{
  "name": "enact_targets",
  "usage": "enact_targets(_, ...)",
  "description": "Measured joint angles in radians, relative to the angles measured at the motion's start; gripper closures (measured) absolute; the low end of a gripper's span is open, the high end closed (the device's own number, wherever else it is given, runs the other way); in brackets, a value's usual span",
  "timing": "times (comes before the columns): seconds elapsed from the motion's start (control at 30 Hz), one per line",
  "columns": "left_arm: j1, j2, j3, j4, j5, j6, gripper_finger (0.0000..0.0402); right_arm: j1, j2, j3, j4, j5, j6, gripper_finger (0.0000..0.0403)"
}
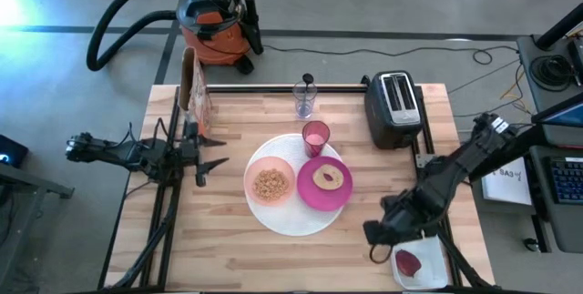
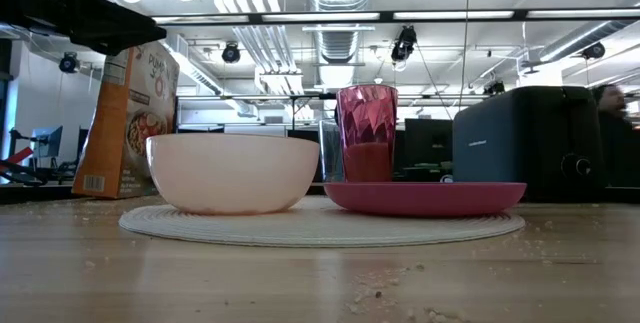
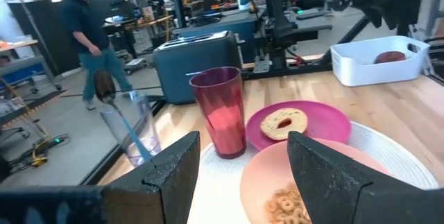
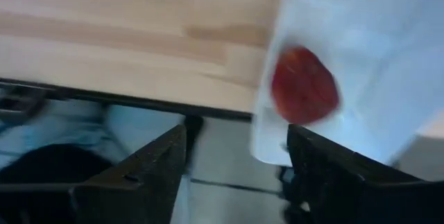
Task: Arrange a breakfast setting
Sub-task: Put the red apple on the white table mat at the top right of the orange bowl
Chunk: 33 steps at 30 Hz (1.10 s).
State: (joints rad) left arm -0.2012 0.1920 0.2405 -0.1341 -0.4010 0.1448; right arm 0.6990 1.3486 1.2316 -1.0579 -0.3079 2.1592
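Large white round plate [image 1: 290, 218] is lying at the tabletop [image 1: 228, 258] centre, carrying the pale pink bowl [image 1: 270, 183] and smaller magenta plate [image 1: 324, 184]; translucent pink cup [image 1: 315, 136] and clear glass [image 1: 304, 99] with teal-handled spoon [image 3: 123, 123] are standing toward the far edge. Left gripper [image 1: 215, 150] is hovering released at the left edge. Right gripper [image 1: 375, 239], released, is hanging beside the white tray [image 1: 439, 274] at the near right corner.

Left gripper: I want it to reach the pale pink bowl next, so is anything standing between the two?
Nothing visible does. The left gripper waits open at the table's left side, and bare wood lies between it and the pale pink bowl on the large white round plate. The cereal box stands off that line, toward the back.
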Motion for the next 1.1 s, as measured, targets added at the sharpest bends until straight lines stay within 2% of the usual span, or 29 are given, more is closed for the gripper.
enact_targets(0.17,0.0,0.0,0.0,-0.001,0.021,0.0,0.02,0.045,0.088,-0.008,0.007,-0.176,-0.01,0.013)
enact_targets(0.3,0.0,0.001,0.0,-0.001,0.038,-0.001,0.02,0.062,0.175,-0.01,0.073,-0.313,-0.232,0.011)
enact_targets(0.37,0.0,0.004,0.0,0.0,0.047,-0.005,0.02,0.064,0.216,-0.01,0.105,-0.345,-0.315,0.0103)
enact_targets(0.53,-0.001,0.02,0.0,0.003,0.074,-0.012,0.02,0.062,0.279,-0.01,0.122,-0.346,-0.438,0.0094)
enact_targets(0.77,-0.001,0.049,0.0,0.029,0.106,-0.058,0.02,0.084,0.298,-0.011,0.074,-0.344,-0.552,0.0086)
enact_targets(0.97,-0.001,0.077,0.0,0.079,0.135,-0.061,0.02,0.096,0.288,-0.036,0.024,-0.271,-0.553,0.008)
enact_targets(1.1,-0.001,0.092,0.0,0.085,0.157,-0.061,0.02,0.101,0.289,-0.076,0.038,-0.267,-0.55,0.008)
